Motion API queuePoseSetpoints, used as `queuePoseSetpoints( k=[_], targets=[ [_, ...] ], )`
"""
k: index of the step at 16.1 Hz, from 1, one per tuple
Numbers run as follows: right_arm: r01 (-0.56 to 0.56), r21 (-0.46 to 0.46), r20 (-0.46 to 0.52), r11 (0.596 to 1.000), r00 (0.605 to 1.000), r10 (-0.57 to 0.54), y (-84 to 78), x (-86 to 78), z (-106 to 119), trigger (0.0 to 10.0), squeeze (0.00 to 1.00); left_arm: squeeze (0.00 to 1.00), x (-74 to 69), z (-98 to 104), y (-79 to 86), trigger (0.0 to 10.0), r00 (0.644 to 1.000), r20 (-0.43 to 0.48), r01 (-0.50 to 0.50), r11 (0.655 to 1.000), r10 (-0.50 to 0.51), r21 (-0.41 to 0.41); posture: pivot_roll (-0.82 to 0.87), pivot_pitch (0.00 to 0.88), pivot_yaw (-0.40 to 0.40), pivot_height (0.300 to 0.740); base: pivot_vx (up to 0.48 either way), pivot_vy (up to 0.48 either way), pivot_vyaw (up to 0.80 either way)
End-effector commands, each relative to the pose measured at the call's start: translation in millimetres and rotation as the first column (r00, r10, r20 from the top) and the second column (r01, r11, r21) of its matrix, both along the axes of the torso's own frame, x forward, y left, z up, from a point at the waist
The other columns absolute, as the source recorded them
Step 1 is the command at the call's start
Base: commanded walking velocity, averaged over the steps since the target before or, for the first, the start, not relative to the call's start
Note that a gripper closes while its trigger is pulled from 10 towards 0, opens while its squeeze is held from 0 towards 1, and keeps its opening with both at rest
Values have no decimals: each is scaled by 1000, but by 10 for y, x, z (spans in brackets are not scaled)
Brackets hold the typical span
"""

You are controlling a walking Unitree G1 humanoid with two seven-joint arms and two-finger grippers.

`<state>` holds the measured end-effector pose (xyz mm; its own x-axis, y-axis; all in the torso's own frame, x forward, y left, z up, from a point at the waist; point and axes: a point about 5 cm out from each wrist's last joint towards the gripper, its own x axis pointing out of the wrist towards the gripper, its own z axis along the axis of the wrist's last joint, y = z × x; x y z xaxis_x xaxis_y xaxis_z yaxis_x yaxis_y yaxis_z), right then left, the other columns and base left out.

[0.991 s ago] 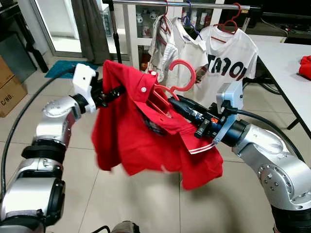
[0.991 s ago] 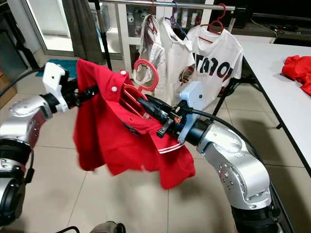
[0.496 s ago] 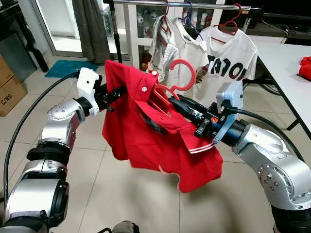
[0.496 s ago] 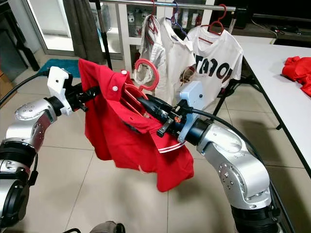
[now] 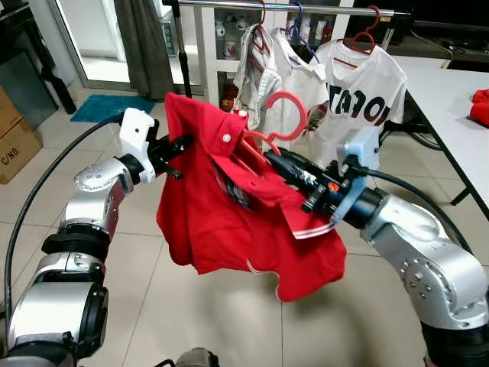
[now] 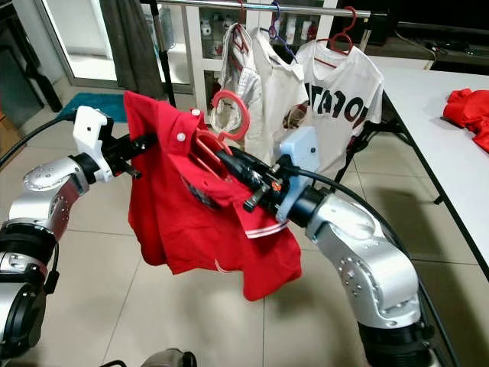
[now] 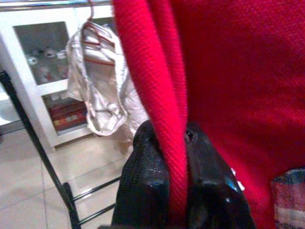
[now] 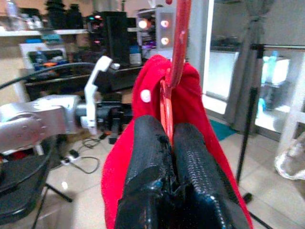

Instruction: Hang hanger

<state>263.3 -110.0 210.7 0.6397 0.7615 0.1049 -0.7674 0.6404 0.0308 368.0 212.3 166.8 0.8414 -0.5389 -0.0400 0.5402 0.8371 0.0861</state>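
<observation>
The right gripper (image 5: pixel 269 158) is clamped on the red hanger (image 5: pixel 284 122) just below its hook, fingers (image 8: pixel 190 157) pinched tight around the neck. The red shirt (image 5: pixel 237 222) drapes over that hanger, held up in mid-air in front of the clothes rail (image 5: pixel 306 8). The left gripper (image 5: pixel 182 144) pinches the shirt's shoulder edge, fabric squeezed between its fingers (image 7: pixel 143 191). The hanger's hook sits below the rail, near the white shirts (image 5: pixel 359 92) hanging there. There is bare rail to the left of those garments. The white table's (image 5: pixel 451 99) edge runs along the right, with tiled floor (image 5: pixel 153 306) open below.
</observation>
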Motion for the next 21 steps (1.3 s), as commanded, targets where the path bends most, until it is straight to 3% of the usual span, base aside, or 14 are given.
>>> queuePoseSetpoints(
  k=[1, 4, 5, 9, 14, 17, 19, 21],
  targets=[
    [83, 3, 19, 997, 996, -83, -27, 64, 22, 10000, 0, 0, -16, -8, 74, 0, 998, 20, -67, 997, 68, -34, -66, 0, 13, 740, 0, 0, 0],
    [288, 33, -14, 957, 958, -288, -146, 208, -8, 10000, 0, 0, -104, -130, 117, 0, 993, 4, -117, 990, 118, -75, -72, 0, 19, 740, 0, 0, 0],
    [307, 43, -21, 951, 952, -307, -161, 220, -7, 10000, 0, 0, -123, -160, 106, 0, 993, -2, -114, 991, 115, -76, -72, 0, 19, 740, 0, 0, 0],
    [491, 159, -76, 856, 871, -486, -345, 368, 78, 10000, 0, 0, -301, -481, 38, 0, 990, -72, -126, 992, 124, -24, -72, 0, 16, 740, 0, 0, 0],
    [556, 200, -98, 806, 830, -549, -424, 404, 118, 10000, 0, 0, -417, -632, 18, 0, 987, -93, -125, 990, 130, 64, -72, 0, 18, 740, 0, 0, 0],
    [592, 216, -115, 776, 805, -582, -462, 423, 130, 10000, 0, 0, -510, -714, -113, 0, 996, -80, -18, 984, 33, 175, -72, 0, 18, 740, 0, 0, 0],
    [598, 222, -120, 771, 801, -586, -473, 427, 136, 10000, 0, 0, -573, -786, -177, 0, 995, -96, 48, 970, -26, 238, -73, 0, 19, 740, 0, 0, 0],
    [575, 217, -115, 789, 817, -565, -442, 416, 137, 10000, 0, 0, -589, -794, -186, 0, 995, -94, 49, 966, -26, 253, -74, 0, 19, 740, 0, 0, 0]
  ],
)
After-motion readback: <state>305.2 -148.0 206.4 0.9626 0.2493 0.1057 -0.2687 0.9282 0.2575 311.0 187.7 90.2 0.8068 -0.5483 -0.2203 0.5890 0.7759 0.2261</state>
